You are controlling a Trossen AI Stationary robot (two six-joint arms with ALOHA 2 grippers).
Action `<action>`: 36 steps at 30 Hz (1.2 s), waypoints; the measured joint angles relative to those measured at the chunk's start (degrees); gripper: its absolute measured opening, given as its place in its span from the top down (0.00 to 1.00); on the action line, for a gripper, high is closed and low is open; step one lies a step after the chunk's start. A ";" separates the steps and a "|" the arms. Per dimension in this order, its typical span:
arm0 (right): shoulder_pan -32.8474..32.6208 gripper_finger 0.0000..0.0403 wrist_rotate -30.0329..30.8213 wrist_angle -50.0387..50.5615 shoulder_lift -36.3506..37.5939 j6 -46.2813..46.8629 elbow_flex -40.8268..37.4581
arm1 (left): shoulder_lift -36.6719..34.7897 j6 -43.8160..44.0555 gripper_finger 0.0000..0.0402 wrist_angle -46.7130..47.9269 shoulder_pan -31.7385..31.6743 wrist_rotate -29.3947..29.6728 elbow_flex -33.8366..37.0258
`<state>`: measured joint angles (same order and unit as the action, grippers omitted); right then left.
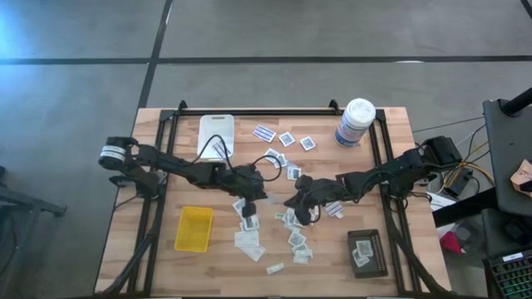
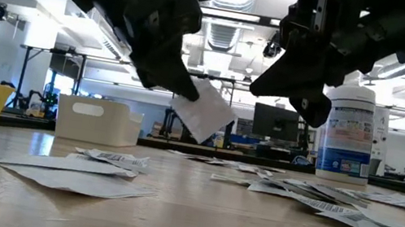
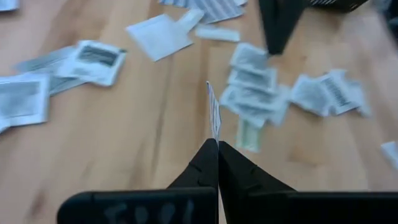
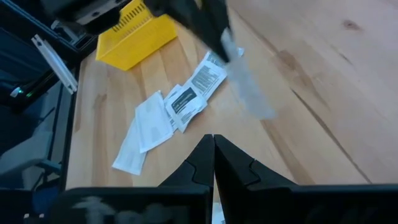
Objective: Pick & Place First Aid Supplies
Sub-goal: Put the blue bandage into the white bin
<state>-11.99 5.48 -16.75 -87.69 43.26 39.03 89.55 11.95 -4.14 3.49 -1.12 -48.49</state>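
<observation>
Your left hand (image 2: 182, 85) pinches one white packet (image 2: 204, 112) above the desk (image 2: 198, 191); your right hand (image 1: 301, 208) is pressed together, empty; dozens of packets lie scattered.

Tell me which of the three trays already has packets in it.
The black tray, near the table's front right corner: a few white packets lie inside it. The yellow tray looks empty; the white tray also has a striped packet inside.

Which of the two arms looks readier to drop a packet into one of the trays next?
Probably the left. Its gripper is shut on a white packet, lifted off the table, with the yellow tray nearby. The right gripper is shut with nothing visibly held.
</observation>
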 joint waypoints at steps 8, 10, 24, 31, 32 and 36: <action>-0.14 0.98 -1.64 0.28 1.06 -1.48 0.00 | -7.06 -3.50 1.00 11.27 -0.01 12.83 0.02; -0.13 0.98 -1.64 0.27 1.08 -1.48 0.00 | -9.45 -4.55 1.00 14.16 0.00 16.56 0.02; -0.13 0.98 -1.60 0.41 1.08 -1.48 -0.02 | -20.19 -7.17 1.00 32.96 -0.06 52.35 0.02; -0.13 0.98 -1.50 0.43 1.08 -1.48 -0.02 | -18.59 -7.37 1.00 35.42 -1.16 60.37 0.40; -0.13 0.98 -1.49 0.41 1.07 -1.48 -0.02 | -18.25 -7.37 1.00 35.47 -1.50 60.68 0.80; -0.13 0.98 -1.47 0.42 1.06 -1.46 -0.02 | -16.91 -7.36 1.00 35.63 -3.34 61.04 2.86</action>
<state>-12.12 4.01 -16.33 -86.63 41.80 39.00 72.64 4.59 31.50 0.15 59.92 -45.63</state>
